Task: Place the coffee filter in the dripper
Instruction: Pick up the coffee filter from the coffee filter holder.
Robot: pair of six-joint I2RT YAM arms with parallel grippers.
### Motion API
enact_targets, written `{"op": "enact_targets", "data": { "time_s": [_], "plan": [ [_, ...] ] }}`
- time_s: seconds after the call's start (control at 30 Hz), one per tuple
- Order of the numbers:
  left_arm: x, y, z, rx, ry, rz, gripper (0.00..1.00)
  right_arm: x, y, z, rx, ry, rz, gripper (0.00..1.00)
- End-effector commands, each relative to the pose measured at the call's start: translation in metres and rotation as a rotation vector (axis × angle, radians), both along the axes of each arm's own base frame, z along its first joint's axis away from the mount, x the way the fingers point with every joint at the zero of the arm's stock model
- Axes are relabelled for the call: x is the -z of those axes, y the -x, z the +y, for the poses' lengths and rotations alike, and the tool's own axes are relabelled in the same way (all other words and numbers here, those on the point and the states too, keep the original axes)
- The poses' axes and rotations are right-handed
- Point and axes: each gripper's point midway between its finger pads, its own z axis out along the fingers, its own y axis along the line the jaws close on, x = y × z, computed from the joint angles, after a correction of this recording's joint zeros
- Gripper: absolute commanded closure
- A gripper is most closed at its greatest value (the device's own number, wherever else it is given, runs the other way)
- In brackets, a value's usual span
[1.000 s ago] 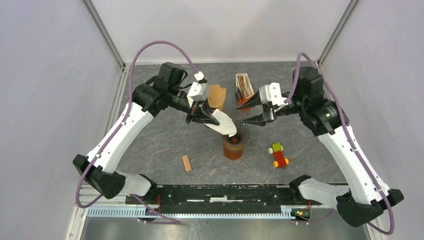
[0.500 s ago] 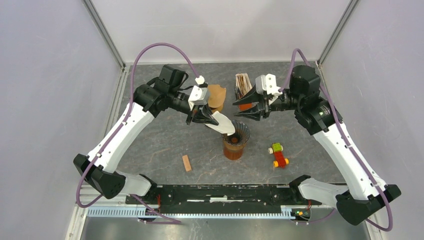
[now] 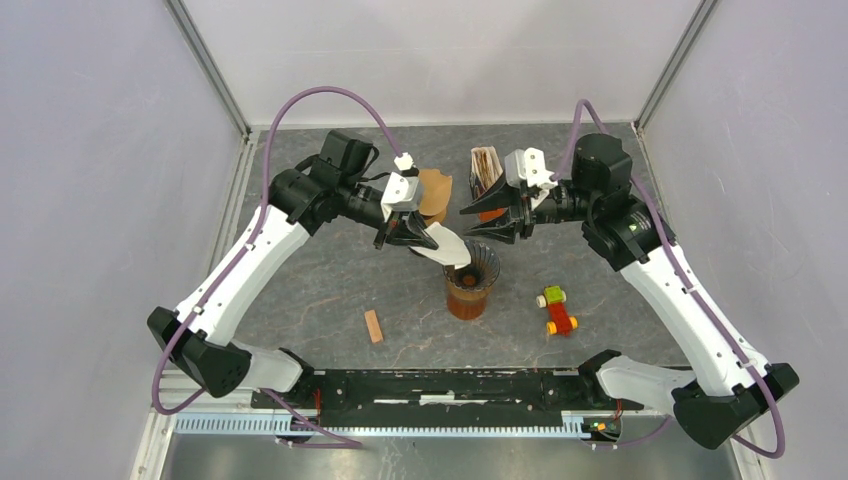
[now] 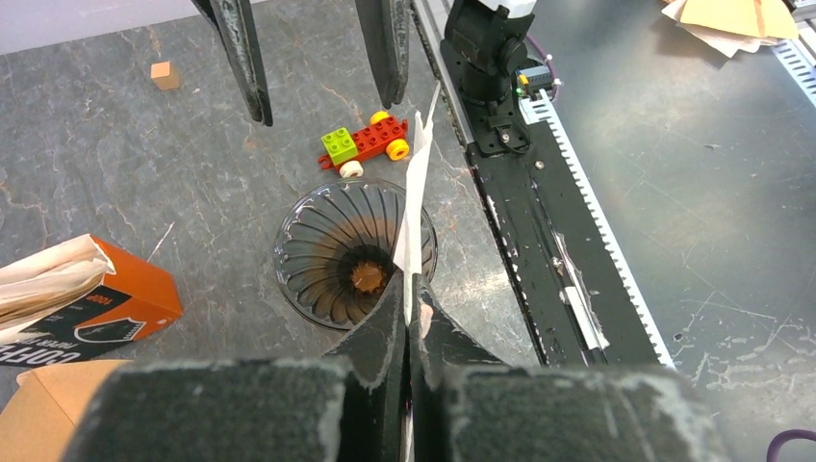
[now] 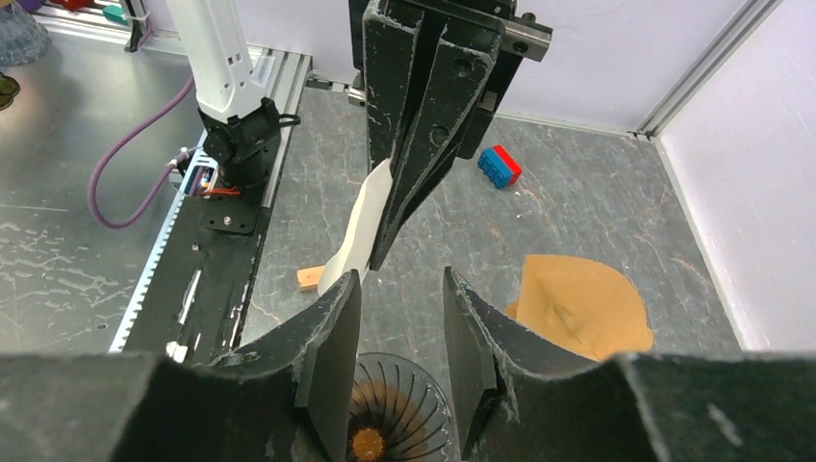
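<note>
Logged white filter [image 3: 452,252] pinched edge-on in left gripper [image 3: 420,238], free end slanting down over dripper [image 3: 478,266] rim on the left-arm side; cannot tell whether touching. Not yet seated inside. Saw dripper bowl ribbed and dark, with a brown spot at its bottom, perched on amber cup [image 3: 468,300]. Found left gripper clenched tight on the paper, arm reaching in from dripper's left, wrist angled down. Found right gripper [image 3: 476,224] partly open, grasping nothing, hovering just above dripper's far edge, fingers pointing toward the filter. Noted orange box [image 3: 487,180] stuffed with filters behind dripper, brown paper [image 3: 433,192] standing up to the box's left. Noted toy car [image 3: 556,310] right of dripper, block [image 3: 373,325] front-left of it.
</note>
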Motion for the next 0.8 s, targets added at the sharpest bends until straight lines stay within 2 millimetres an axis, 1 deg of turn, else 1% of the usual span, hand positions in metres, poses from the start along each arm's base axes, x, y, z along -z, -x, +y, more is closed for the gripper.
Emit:
{"op": "enact_targets", "data": {
  "time_s": [0.0, 0.2, 0.4, 0.77],
  "plan": [
    [-0.006, -0.005, -0.004, 0.001, 0.017, -0.040, 0.98, -0.003, 0.003, 0.004, -0.020, -0.019, -0.001, 0.57],
    [-0.005, -0.007, -0.004, -0.008, 0.009, -0.047, 0.98, -0.001, 0.007, 0.005, -0.037, -0.019, 0.008, 0.57],
    [-0.008, -0.007, -0.005, -0.008, 0.013, -0.048, 0.98, 0.006, 0.005, 0.007, -0.029, -0.010, 0.022, 0.57],
    [-0.008, -0.008, -0.005, -0.011, 0.011, -0.047, 0.98, 0.010, 0.001, 0.007, -0.009, -0.002, 0.019, 0.58]
  ]
}}
